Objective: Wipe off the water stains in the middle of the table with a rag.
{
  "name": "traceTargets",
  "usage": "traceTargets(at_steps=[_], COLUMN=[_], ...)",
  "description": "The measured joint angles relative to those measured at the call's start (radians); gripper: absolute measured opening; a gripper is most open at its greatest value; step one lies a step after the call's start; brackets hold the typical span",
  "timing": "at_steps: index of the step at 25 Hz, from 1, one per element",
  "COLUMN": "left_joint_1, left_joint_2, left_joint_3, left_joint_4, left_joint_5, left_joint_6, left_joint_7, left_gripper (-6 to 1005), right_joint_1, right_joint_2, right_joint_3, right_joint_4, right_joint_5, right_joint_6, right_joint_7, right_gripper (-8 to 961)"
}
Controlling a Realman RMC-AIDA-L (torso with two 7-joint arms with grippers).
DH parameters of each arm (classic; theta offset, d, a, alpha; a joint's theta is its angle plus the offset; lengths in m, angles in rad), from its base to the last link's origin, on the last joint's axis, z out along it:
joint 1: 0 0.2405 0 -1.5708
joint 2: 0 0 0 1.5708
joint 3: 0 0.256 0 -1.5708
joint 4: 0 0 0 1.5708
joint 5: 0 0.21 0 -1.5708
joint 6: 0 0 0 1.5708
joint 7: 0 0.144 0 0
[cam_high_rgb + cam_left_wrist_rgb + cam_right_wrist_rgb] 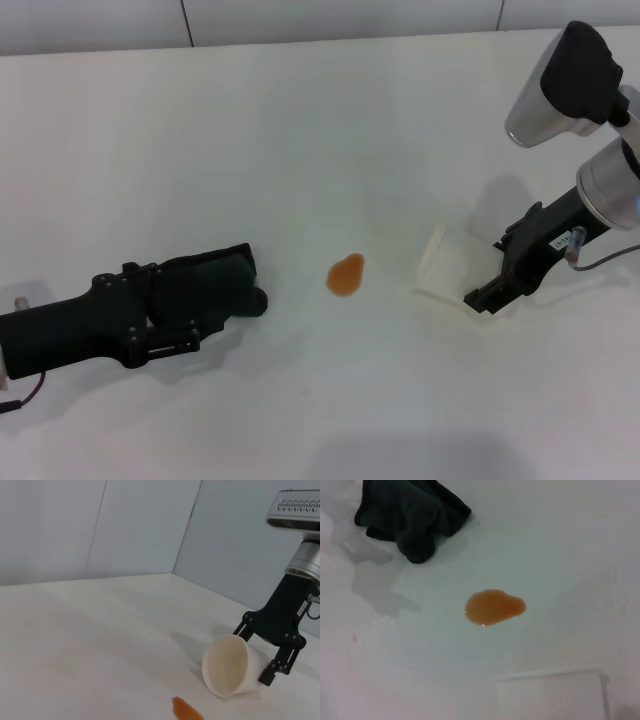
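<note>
So I'm sitting at the table, a big plain white one, and the landmark here is the water stains, really just one small orange-amber blob shaped like a teardrop, sitting roughly mid-table. My left gripper is low over the surface to the left of the blob, and the rag, a dark lumpy cloth, is bunched up right at its tip. Both are black in the head view, so honestly I can't tell how far my left pincer is spread or whether it really has the cloth pinched; they're at least touching. The rag's free edge ends near the blob but doesn't reach it, there's bare white between them. From my right wrist camera the rag shows as a crumpled heap apart from the stain, which looks wet and glossy with a clean outline. On the other side of the blob, to its right, my right gripper has its fingers closed on a white translucent cup that's tipped over, mouth pointing toward the blob. My left wrist camera shows that nicely: the cup on its side, the black fingers clamped on its base end, and just the tip of the orange blob near the cup's mouth, not touching it.
</note>
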Motion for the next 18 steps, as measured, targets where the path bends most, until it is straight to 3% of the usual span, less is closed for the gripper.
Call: traceTargets(at_steps=[18], left_joint_1=[-0.002], left_joint_2=[0.000], left_joint_3=[0.000], left_joint_4=[0.000], left_joint_5=[0.000], left_joint_6=[0.000], left_joint_7=[0.000], left_gripper=[785], right_joint_1=[-0.002], right_joint_2=[-0.002], right_joint_3=[0.000], right_joint_4=[0.000], right_joint_5=[0.000], right_joint_6=[-0.009], right_joint_7=[0.000], right_gripper=[722])
